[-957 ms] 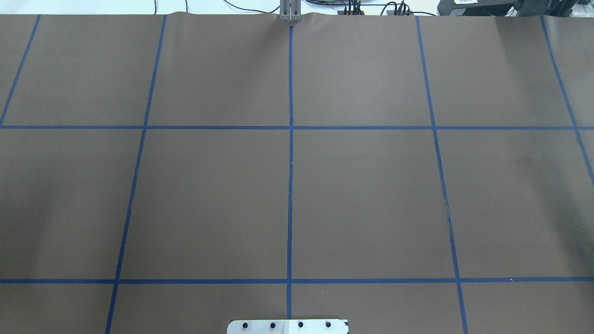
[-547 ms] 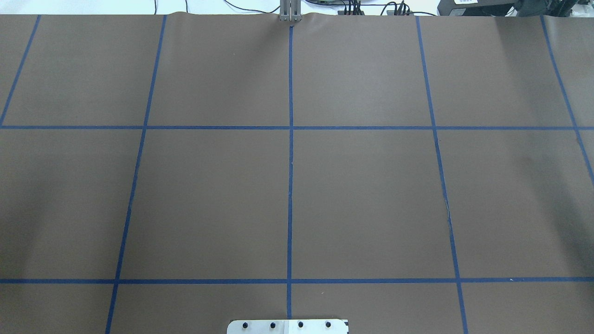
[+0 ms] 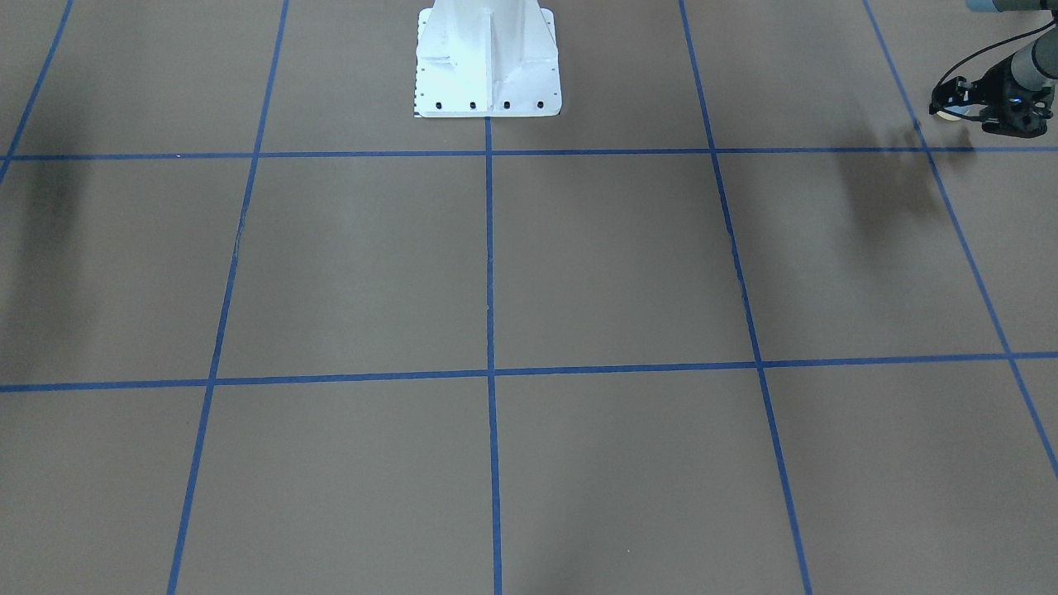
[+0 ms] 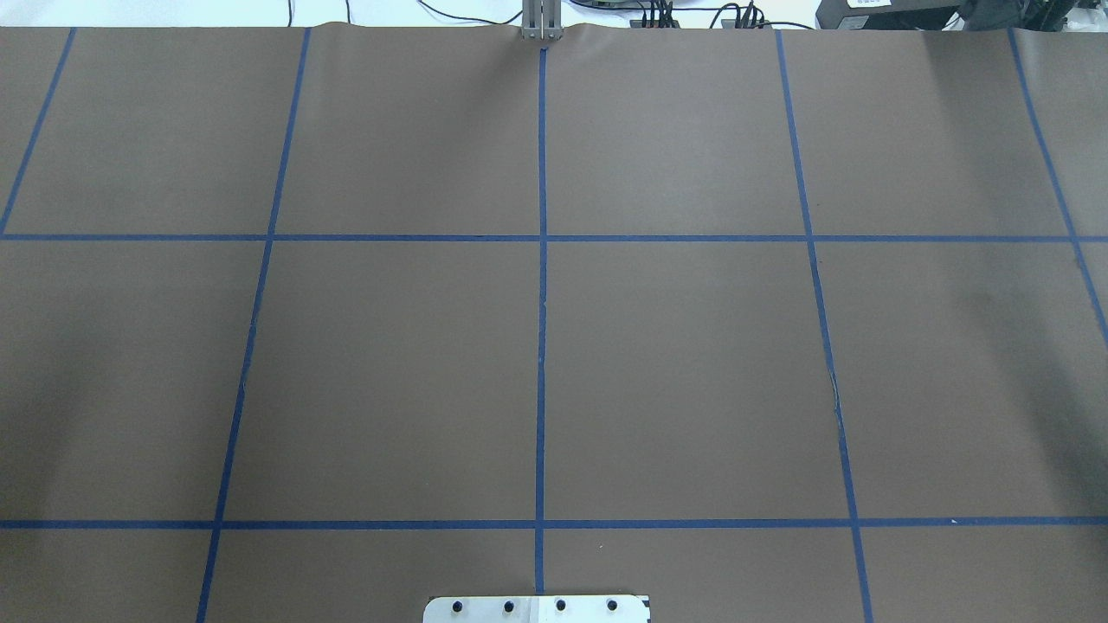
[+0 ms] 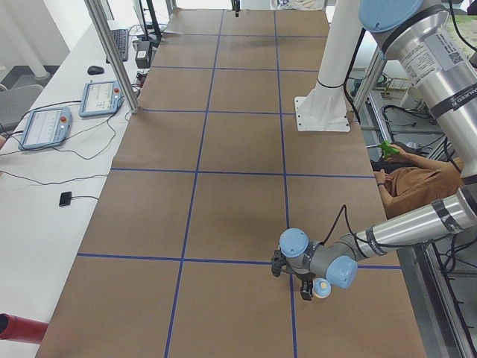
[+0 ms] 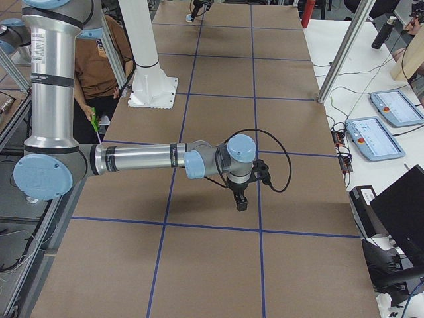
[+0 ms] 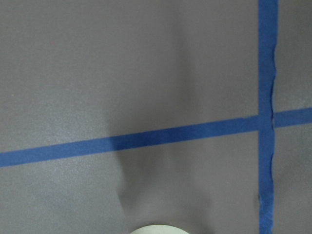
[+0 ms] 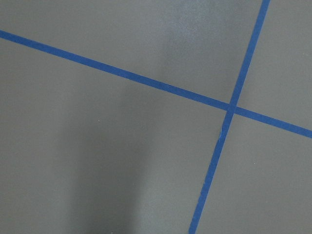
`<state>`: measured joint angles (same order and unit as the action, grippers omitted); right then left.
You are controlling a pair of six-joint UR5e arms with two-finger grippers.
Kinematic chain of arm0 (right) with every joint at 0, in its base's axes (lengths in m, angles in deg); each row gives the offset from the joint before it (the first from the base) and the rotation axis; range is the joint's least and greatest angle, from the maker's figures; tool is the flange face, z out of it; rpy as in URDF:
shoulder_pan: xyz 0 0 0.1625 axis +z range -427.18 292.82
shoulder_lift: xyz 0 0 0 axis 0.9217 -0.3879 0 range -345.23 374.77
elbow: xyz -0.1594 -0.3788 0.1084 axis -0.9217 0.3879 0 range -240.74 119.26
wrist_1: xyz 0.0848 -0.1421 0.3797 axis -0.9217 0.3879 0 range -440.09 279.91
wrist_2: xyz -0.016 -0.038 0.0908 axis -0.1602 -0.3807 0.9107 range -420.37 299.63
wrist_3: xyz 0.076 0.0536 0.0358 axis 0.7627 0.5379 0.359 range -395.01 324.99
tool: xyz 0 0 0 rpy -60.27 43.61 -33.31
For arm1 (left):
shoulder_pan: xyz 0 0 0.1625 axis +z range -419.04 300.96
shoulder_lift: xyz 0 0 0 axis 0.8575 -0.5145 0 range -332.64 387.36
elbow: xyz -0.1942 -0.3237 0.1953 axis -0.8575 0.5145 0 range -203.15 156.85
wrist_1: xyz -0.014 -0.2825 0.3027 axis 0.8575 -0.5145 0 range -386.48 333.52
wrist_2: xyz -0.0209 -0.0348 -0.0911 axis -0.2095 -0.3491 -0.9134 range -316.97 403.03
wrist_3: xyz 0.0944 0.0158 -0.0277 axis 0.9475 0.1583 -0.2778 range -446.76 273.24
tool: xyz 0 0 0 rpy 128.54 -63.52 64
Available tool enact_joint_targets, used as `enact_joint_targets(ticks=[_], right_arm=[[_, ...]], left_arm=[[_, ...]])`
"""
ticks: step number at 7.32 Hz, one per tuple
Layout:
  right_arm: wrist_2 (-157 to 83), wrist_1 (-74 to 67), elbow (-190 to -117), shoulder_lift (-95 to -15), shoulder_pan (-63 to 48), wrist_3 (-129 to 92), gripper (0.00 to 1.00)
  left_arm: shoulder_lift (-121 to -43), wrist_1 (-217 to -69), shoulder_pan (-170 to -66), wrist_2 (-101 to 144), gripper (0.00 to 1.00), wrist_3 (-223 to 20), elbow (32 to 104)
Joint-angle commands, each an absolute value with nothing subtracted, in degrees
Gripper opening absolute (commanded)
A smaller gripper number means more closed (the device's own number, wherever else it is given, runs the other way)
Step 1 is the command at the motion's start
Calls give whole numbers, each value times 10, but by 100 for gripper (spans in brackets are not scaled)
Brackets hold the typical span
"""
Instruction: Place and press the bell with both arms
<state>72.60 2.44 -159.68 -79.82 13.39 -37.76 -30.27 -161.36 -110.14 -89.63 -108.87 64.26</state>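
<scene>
Table (image 4: 692,363), bell (image 5: 321,289) by left claw (image 3: 955,102)

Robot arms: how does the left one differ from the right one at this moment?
The left arm holds the open left gripper by the bell; the right arm shows nothing at the right gripper. The left gripper hangs nearer the robot's side of the table; the right gripper reaches out to about mid-width. Both arms are grey-silver tubes with light blue caps, hovering above the brown surface.
</scene>
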Motion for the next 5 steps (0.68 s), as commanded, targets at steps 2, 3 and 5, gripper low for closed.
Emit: enact_joint_targets(ticks=[2,3,5], right_arm=[[730,24,-1599,-798,133,-376,100],[731,23,-1599,-799,133,-376,100],[741,23,-1599,-798,133,-376,100]], left_arm=[[-302,-1650,-1090,-892,100,-1092,613],[-301,-1650,-1088,-897,100,-1093,614],[-301,-1650,-1078,-899,100,-1098,613]])
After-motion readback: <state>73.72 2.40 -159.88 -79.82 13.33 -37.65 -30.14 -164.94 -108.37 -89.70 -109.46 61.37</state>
